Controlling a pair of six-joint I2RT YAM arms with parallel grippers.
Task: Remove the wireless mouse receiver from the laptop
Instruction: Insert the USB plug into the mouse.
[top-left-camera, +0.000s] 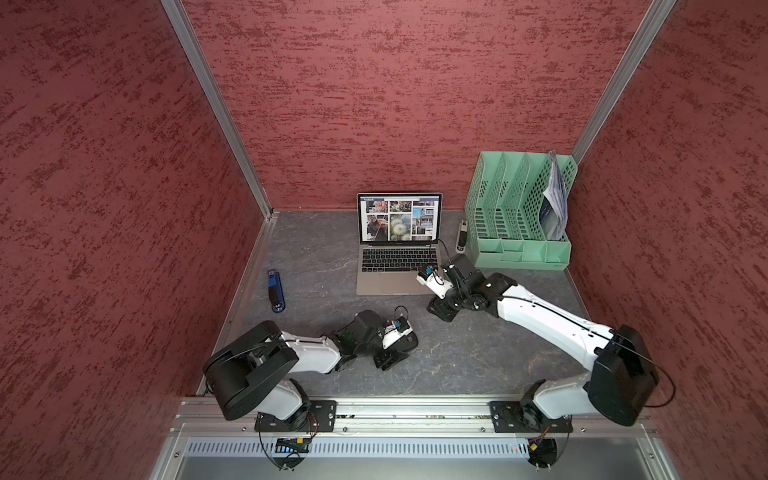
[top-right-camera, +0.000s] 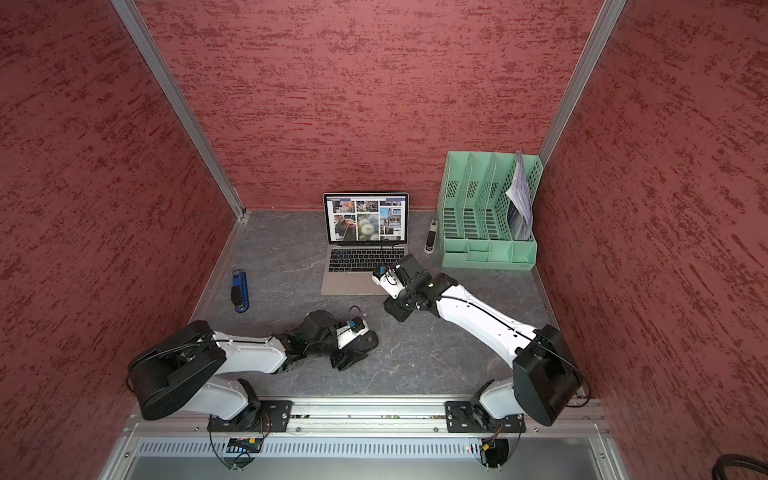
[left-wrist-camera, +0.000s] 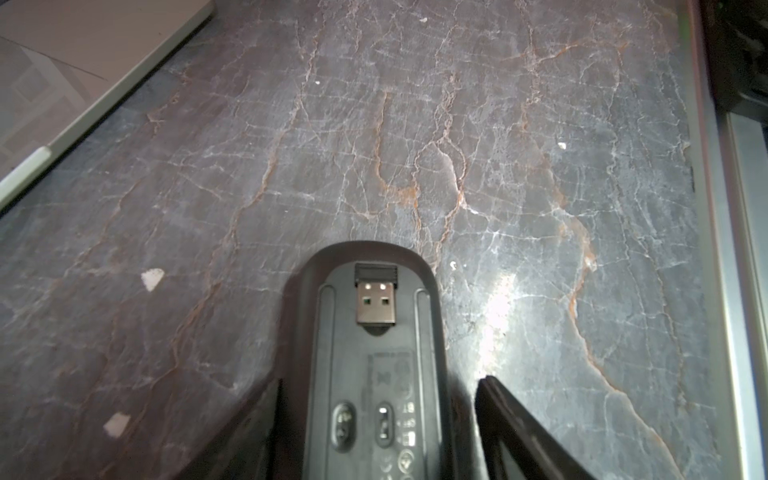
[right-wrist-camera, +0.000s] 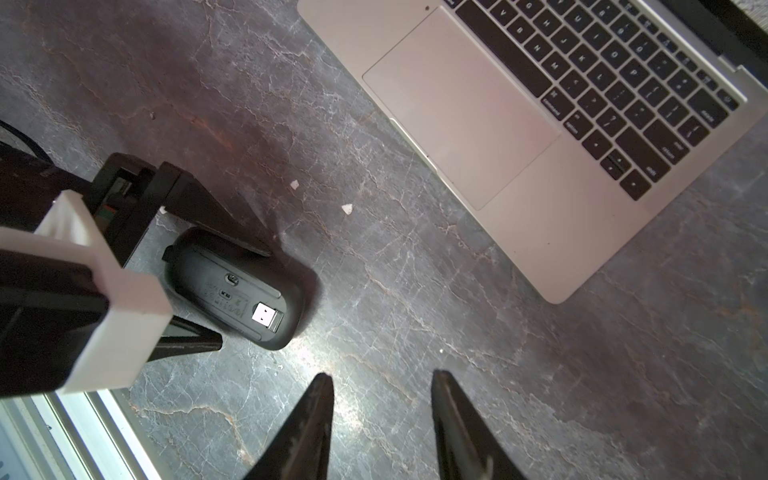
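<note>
The wireless mouse receiver (left-wrist-camera: 375, 299) (right-wrist-camera: 266, 316), a tiny metal plug with a dark cap, lies in a recess on the underside of an upturned black mouse (left-wrist-camera: 374, 374) (right-wrist-camera: 232, 286) on the table. My left gripper (left-wrist-camera: 380, 382) (top-left-camera: 401, 349) is open and straddles the mouse, with a gap showing at one finger (left-wrist-camera: 498, 415). The silver laptop (top-left-camera: 399, 249) (top-right-camera: 365, 249) (right-wrist-camera: 540, 104) stands open at the back, its screen showing photos. My right gripper (right-wrist-camera: 383, 374) (top-left-camera: 440, 309) hovers open and empty over bare table by the laptop's front right corner.
A blue-and-black stick gadget (top-left-camera: 276, 291) lies left of the laptop. A green file organiser (top-left-camera: 519, 216) with papers stands at the back right, a small grey gadget (top-left-camera: 460, 237) beside it. Red walls close in three sides; a metal rail (top-left-camera: 415, 415) runs along the front.
</note>
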